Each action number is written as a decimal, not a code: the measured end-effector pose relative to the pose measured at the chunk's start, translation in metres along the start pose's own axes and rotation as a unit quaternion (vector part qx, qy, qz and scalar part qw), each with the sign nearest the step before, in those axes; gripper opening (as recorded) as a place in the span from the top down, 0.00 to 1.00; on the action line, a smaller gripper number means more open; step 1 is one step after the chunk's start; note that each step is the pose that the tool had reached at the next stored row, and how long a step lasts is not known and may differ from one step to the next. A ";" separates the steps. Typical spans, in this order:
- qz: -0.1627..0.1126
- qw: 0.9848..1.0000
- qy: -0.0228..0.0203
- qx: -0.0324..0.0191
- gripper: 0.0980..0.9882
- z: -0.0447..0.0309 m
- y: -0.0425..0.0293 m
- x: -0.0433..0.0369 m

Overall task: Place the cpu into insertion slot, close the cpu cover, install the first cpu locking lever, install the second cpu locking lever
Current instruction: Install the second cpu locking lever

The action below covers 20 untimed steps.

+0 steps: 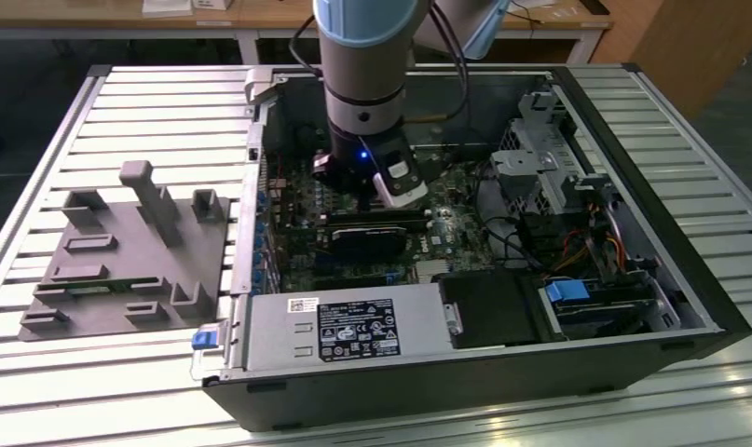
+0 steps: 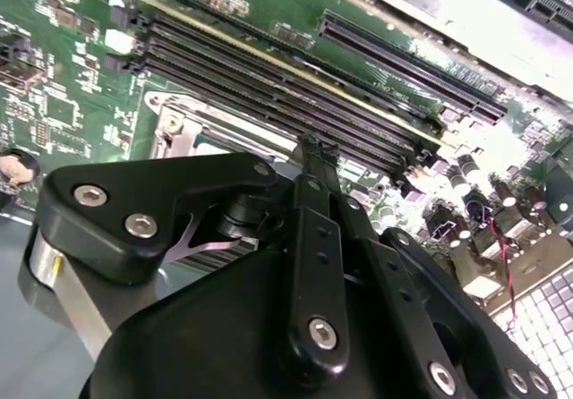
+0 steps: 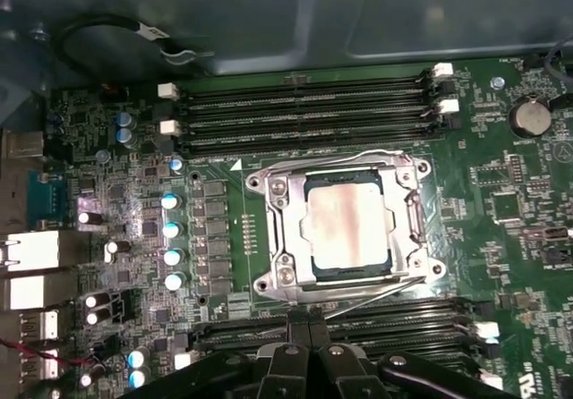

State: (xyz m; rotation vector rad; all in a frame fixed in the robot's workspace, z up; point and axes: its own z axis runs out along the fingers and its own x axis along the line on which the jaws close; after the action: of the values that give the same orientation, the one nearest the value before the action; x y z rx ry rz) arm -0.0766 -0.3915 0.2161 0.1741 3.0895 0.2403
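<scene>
The fingers [image 3: 309, 350] are pressed together with nothing between them, tips meeting at a point just short of the socket; in the second wrist view the same black fingers [image 2: 313, 162] show narrow and closed above the board. Just beyond the tips lies the insertion slot [image 3: 345, 229], and the cpu [image 3: 347, 226] already sits in it, its silvery top facing up and a little smudged. The cpu cover [image 3: 279, 229] is down around the chip, framing it. A thin wire locking lever [image 3: 376, 293] runs along the side of the socket nearest the fingers, and another lever [image 3: 309, 163] along the far side. Past the socket come the memory slots [image 3: 304, 113], long and dark. In the exterior view the arm [image 1: 364, 102] reaches straight down into the open computer case [image 1: 624, 233], which lies on the slatted desk [image 1: 164, 112], with a grey fixture [image 1: 127, 256] well off to the exterior view's left.
</scene>
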 end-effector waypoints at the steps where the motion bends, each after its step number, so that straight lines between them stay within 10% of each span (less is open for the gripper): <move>1: 0.000 1.000 0.000 -0.002 1.00 0.0009 -0.0008 0.0009; 12: 0.002 0.999 0.004 -0.043 1.00 0.0062 -0.0116 0.0050; 20: 0.002 0.998 0.006 -0.058 1.00 0.0124 -0.0186 0.0058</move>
State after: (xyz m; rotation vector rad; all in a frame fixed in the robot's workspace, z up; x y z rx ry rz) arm -0.0838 -0.4072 0.2008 0.1769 3.0756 0.4201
